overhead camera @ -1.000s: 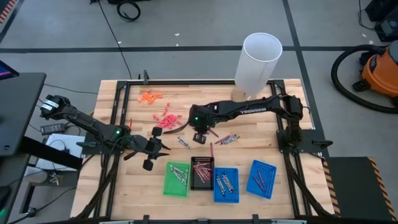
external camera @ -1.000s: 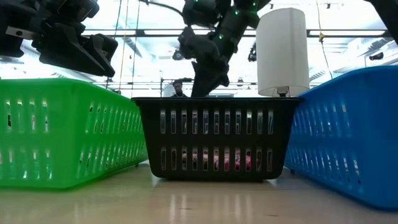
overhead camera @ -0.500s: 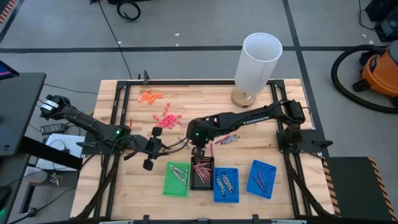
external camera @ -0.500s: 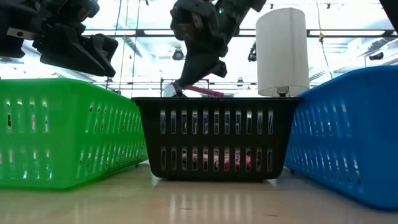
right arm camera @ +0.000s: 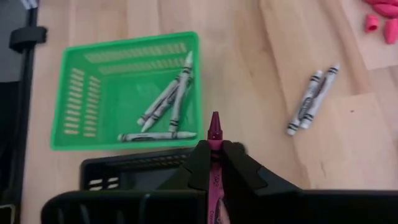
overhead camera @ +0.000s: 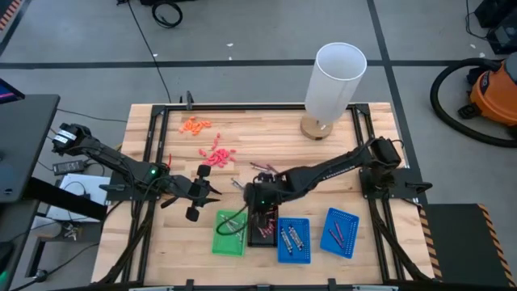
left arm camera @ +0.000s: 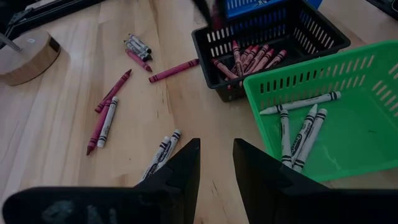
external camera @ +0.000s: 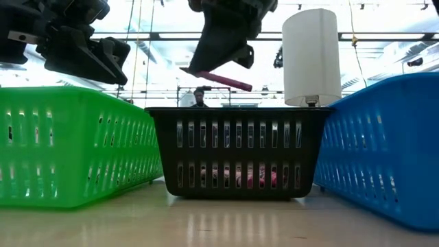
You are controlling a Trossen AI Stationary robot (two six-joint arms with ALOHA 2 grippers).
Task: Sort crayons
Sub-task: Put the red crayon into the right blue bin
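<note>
Maroon crayon (right arm camera: 214, 134), light, stiff and waxy-slick, sits clenched near its pointed end in my right gripper (right arm camera: 214, 163) over the black tray (overhead camera: 261, 230); left gripper (left arm camera: 216, 171), at nine o'clock, gapes empty.

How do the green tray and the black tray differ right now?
The green tray holds grey-silver crayons; the black tray holds pinkish-red and maroon ones. The right gripper, shut on a maroon crayon, hangs over the black tray; the right arm's cable loop hangs over the green tray. The left gripper waits open over bare wood. Both trays are slotted plastic, side by side.
</note>
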